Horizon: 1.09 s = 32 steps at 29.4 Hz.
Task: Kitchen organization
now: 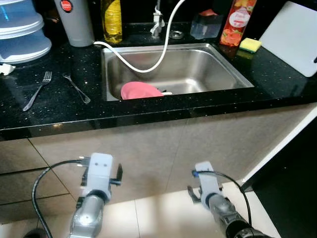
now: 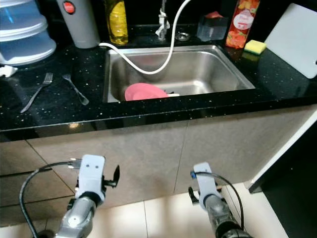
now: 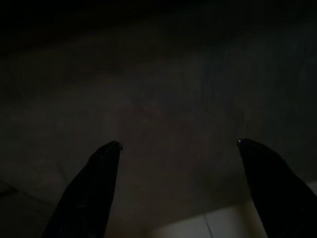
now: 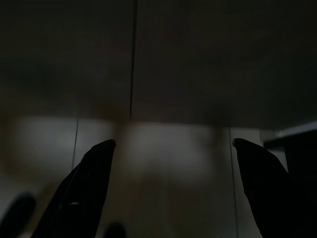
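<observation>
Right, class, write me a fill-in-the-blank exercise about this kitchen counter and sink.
1. The pink plate lies inside the ____.
2. A fork and another ____ lie on the black counter left of the sink.
3. The yellow sponge sits beside the white ____ board.
4. The white hose hangs into the ____.

Missing words: sink; fork; cutting; sink

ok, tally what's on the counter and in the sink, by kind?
Forks: 2
Bottles: 2, yellow, red
Sponge: 1
Cutting board: 1
Grey jug: 1
Stacked containers: 1
Clear box: 1
Pink plate in sink: 1
Total: 10
</observation>
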Available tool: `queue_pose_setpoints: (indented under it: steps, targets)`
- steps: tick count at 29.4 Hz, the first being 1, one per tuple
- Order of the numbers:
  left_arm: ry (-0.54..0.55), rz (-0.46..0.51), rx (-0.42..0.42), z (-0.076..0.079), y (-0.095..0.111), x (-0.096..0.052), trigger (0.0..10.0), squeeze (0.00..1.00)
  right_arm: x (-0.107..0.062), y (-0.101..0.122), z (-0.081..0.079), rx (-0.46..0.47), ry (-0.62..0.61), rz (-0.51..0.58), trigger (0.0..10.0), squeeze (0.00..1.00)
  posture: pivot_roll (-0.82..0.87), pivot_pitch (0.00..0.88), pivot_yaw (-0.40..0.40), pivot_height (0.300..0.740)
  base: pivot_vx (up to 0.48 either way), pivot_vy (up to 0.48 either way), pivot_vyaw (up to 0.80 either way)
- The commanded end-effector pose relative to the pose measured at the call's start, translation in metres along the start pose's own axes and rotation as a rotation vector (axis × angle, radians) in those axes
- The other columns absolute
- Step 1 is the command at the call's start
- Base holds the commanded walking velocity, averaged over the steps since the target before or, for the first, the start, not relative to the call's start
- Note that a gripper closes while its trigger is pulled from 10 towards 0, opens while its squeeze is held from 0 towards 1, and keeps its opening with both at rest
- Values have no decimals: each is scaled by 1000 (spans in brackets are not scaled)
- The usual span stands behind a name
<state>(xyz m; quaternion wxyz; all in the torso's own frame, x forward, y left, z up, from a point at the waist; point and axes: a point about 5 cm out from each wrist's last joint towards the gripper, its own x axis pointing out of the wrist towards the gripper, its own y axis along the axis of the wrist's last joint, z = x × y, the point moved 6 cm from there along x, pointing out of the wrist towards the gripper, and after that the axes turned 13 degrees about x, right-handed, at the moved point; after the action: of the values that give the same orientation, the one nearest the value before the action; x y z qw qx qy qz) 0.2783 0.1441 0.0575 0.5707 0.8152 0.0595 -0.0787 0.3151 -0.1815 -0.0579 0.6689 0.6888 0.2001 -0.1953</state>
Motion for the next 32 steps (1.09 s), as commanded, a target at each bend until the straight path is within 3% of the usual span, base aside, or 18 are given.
queue_pose_setpoints:
  steps: [1,5,8,10,11,14,15,16,17,18,19,22,24,25,27,31,32]
  targets:
    - [-4,11,18,2,4,-4,10000,0,2,19,0,36,-12,76,10000,0,199,0,-34,740,0,0,0]
    - [-24,66,52,-2,19,-12,10000,0,0,41,-3,89,-11,182,10000,0,199,0,-26,740,0,0,0]
    - [-40,91,69,-4,26,-18,10000,0,-5,46,-4,110,-14,222,10000,0,206,0,-23,740,0,0,0]
    - [-72,133,117,-5,35,-32,10000,0,-19,56,-1,128,-28,305,10000,0,209,0,-19,740,0,0,0]
    - [-72,133,117,-5,35,-32,10000,0,-19,56,-1,128,-28,305,10000,0,209,0,-19,740,0,0,0]
    - [-38,196,100,-18,54,-41,10000,0,-42,99,4,153,-36,462,10000,0,199,0,-15,740,0,0,0]
    - [-38,196,100,-18,54,-41,10000,0,-42,99,4,153,-36,462,10000,0,199,0,-15,740,0,0,0]
    - [-10,244,103,-29,70,-41,10000,0,-56,137,6,145,-41,580,10000,0,195,0,-13,740,0,0,0]
    - [-10,244,103,-29,70,-41,10000,0,-56,137,6,145,-41,580,10000,0,195,0,-13,740,0,0,0]
    - [14,293,100,-38,88,-39,10000,0,-70,177,7,137,-40,698,10000,0,189,0,-16,740,0,0,0]
    - [14,293,100,-38,88,-39,10000,0,-70,177,7,137,-40,698,10000,0,189,0,-16,740,0,0,0]
    - [35,358,77,-48,115,-35,10000,0,-89,229,8,138,-44,822,10000,0,171,0,-19,740,0,0,0]
    - [35,358,77,-48,115,-35,10000,0,-89,229,8,138,-44,822,10000,0,171,0,-19,740,0,0,0]
    - [36,368,70,-49,121,-33,10000,0,-95,241,8,145,-41,851,10000,0,164,0,-19,740,0,0,0]
    - [54,383,61,-56,135,-25,10000,0,-113,282,-6,162,21,940,10000,0,149,0,-13,740,0,0,0]
    - [72,393,52,-61,145,-19,10000,0,-122,302,-23,170,94,956,10000,0,144,0,-12,740,0,0,0]
    - [96,397,42,-66,149,-15,10000,0,-119,305,-34,192,143,928,10000,0,151,0,-15,740,0,0,0]
